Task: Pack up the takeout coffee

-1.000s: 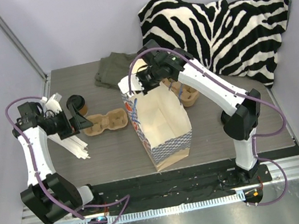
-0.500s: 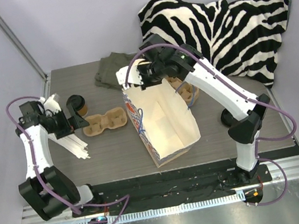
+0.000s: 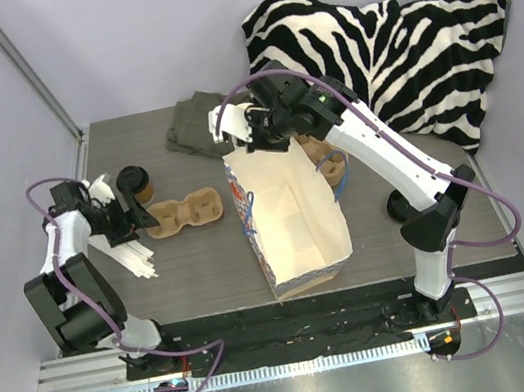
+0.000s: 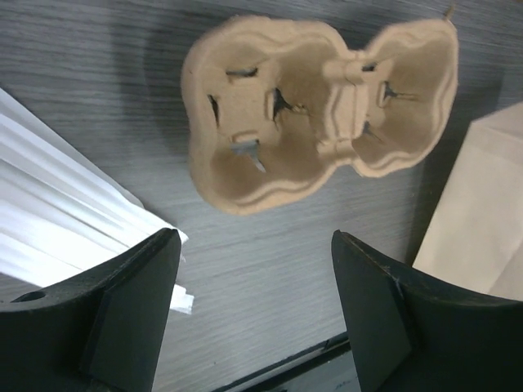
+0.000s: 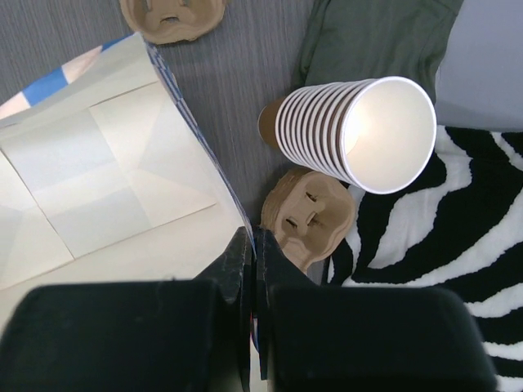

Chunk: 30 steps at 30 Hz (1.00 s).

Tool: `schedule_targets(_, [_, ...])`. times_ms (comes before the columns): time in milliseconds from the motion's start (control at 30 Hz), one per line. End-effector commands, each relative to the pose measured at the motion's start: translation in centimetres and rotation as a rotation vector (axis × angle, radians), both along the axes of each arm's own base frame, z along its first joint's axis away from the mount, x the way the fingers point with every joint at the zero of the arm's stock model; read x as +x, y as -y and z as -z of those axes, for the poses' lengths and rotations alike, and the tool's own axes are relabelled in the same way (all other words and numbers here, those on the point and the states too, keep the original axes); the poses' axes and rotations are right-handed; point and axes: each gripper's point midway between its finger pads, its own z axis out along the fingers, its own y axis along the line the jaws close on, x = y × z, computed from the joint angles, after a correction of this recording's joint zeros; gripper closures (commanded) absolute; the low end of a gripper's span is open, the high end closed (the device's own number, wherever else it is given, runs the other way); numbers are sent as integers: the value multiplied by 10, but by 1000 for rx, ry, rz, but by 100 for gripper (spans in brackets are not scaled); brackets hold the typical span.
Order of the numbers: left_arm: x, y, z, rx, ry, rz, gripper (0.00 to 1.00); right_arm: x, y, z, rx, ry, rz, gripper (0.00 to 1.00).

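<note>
1. The right gripper [image 5: 252, 245] has its fingers clenched on the top rim of the paper bag [image 3: 292, 221]. By the look of it, this is to pull the mouth wide and steady the bag for loading. The bag leans with its open mouth facing up and its pale inside showing.
2. The left gripper [image 4: 253, 245] hangs over the surface [image 4: 98, 49] with its fingers released and spread wide. Nothing is between them. The pulp cup carrier [image 4: 319, 122] lies flat just ahead of it, both wells empty.
3. The takeout coffee [image 3: 140, 184] sits on the surface at the far left, just beyond the left gripper and near the carrier's left end. Nothing holds it, and it is not in the bag.
4. The cup seems to stand upright, its long axis vertical with the black lid on top. At this size I cannot confirm that the lid is fully seated.
5. The stack of cups [image 5: 359, 131] stands upright behind the bag, mouth up.
</note>
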Motion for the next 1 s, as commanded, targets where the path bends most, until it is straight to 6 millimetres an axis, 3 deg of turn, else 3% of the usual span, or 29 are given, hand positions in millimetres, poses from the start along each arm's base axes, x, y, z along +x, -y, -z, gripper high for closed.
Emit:
schedule_targets(0, [23, -6, 9, 24, 42, -25, 23, -8, 6, -30, 89, 12, 66, 99])
schedule_targets(333, [42, 0, 37, 14, 7, -4, 34, -7, 7, -21, 102, -46, 127, 99])
schedule_targets(533, [45, 3, 44, -4, -27, 0, 54, -3, 13, -12, 101, -95, 182, 99])
schedule_targets(800, [32, 7, 21, 13, 10, 30, 82, 2, 22, -2, 111, -158, 244, 99])
schedule_targets(967, [11, 11, -10, 54, 49, 86, 94, 0, 27, -1, 137, -204, 278, 99])
